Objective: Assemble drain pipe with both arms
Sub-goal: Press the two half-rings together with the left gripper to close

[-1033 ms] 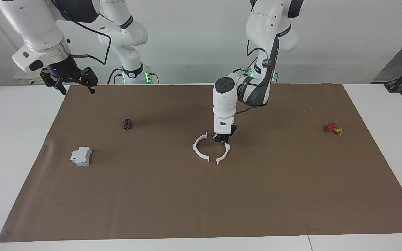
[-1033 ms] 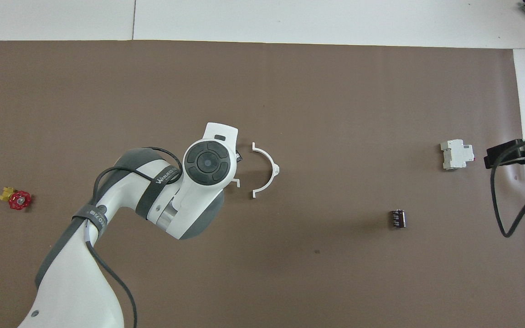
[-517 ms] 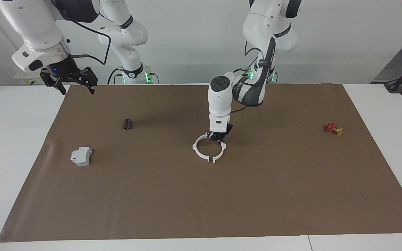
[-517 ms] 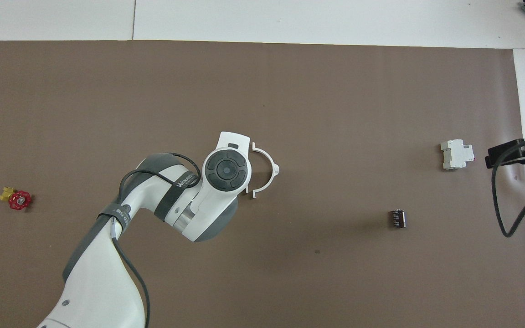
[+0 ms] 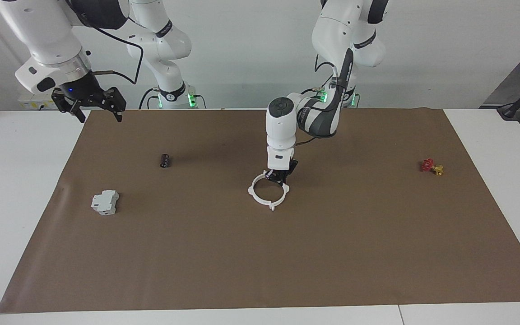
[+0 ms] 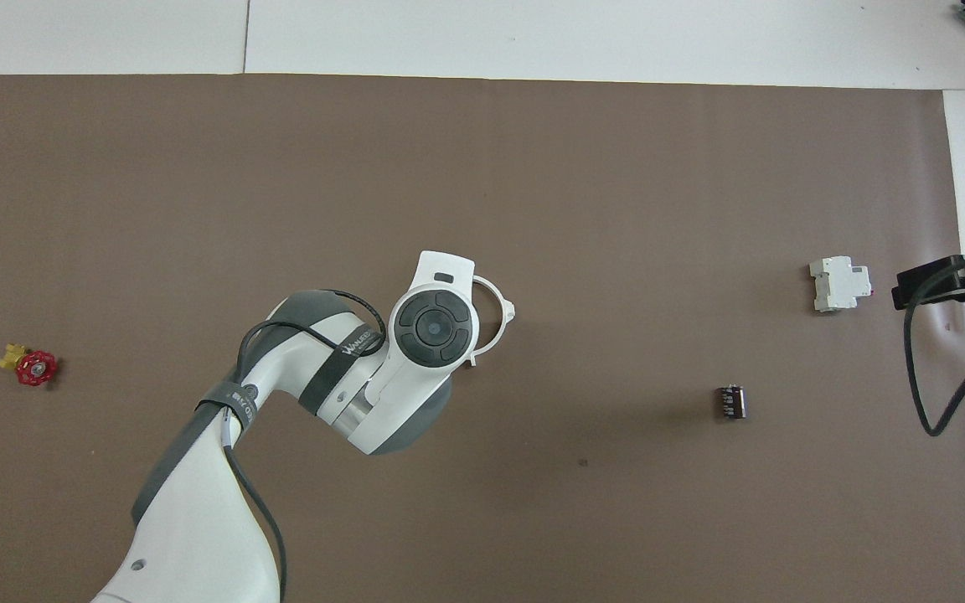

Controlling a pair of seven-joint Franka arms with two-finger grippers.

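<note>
Two half-rings (image 5: 266, 190) meet as one ring, left end effector (image 5: 279, 178) clamped on one; right end effector (image 5: 90, 106) spread, empty.

White table (image 5: 16, 180): brown mat (image 5: 332, 248) covers middle.

Bright, even light from above; soft shadows lie under the arm (image 5: 282, 131) on the mat (image 5: 260, 253). Both views sharp, no glare.

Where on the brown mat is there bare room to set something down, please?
Bare: the mat's whole strip farthest from the robots, and the stretch between the ring and the red valve. Busier: the right arm's end, holding the grey block and a small dark cylinder.
</note>
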